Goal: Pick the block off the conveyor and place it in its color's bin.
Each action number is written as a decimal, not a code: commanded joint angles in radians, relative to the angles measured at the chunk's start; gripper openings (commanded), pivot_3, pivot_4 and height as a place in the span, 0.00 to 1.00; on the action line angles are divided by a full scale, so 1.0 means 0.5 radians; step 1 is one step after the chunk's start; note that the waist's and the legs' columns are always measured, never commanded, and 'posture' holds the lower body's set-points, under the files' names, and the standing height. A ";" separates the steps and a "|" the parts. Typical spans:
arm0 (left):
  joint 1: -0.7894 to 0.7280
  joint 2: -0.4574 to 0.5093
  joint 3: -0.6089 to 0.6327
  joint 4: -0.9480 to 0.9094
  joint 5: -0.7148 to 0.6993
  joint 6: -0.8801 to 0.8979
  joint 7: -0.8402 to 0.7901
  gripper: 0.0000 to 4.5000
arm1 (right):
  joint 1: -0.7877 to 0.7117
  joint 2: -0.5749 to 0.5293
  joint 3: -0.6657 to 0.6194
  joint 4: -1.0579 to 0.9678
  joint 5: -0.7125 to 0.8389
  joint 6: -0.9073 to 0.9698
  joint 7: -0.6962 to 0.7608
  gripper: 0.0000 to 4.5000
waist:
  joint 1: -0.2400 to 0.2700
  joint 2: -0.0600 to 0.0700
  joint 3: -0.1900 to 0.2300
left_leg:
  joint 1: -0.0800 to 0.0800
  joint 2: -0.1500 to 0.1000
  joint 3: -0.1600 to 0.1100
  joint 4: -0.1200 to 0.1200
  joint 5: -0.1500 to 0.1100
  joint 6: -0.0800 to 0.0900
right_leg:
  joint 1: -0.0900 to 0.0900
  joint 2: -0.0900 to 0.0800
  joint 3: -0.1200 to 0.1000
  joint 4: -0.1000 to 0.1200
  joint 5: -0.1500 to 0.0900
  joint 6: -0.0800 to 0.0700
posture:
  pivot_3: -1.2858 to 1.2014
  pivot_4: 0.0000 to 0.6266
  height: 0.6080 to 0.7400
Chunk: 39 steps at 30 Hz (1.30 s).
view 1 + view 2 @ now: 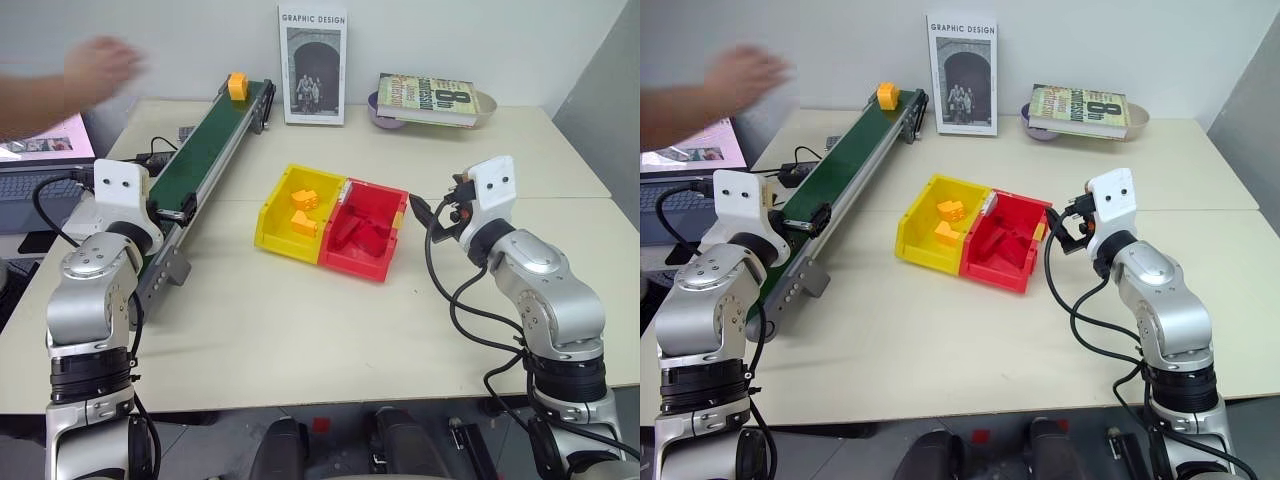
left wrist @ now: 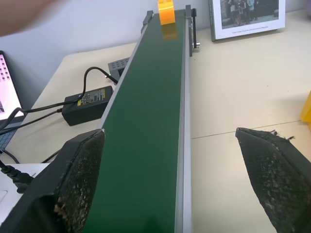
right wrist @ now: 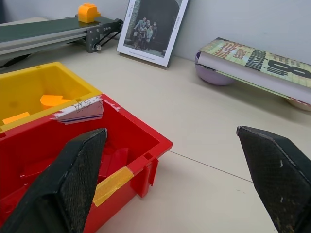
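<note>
A pale counter point(image 1: 330, 330) against a white wall is what I'm working over. The block point(image 1: 237, 86) sits at the far end of the conveyor point(image 1: 215, 140), upright with its studs up, well away from either arm; I take it the belt is meant to carry it down toward me, so nothing has been picked yet. A person's hand point(image 1: 100, 65) hovers blurred above the counter's far left corner, near that end of the belt.

My left gripper point(image 2: 177, 174) waits over the near end of the belt, pointing along it, fingers point(image 2: 80, 179) spread wide. I read that as a catching pose, set so the block can arrive between them.

Right of the belt stands the bin point(image 1: 272, 215), yellow, joined to a red bin point(image 1: 370, 250). It already has orange-yellow bricks point(image 1: 304, 208) inside, so the colour match is plain. My right gripper point(image 3: 177, 179) hangs just beside the red bin, fingers wide apart and empty, out of the way of the drop.

Against the wall leans a design book point(image 1: 313, 62), and another book lies across two bowls. A laptop point(image 1: 40, 165) lies at the left.
</note>
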 commanded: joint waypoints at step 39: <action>-0.202 0.341 0.182 0.663 -0.222 -0.359 -0.622 1.00 | -0.400 -0.091 0.143 0.037 0.749 -0.016 1.118 1.00 | 0.000 0.000 0.000 | 0.000 0.001 -0.001 -0.001 0.000 0.000 | 0.000 -0.001 -0.003 -0.001 0.000 0.000 | 0.52 0.24 1.00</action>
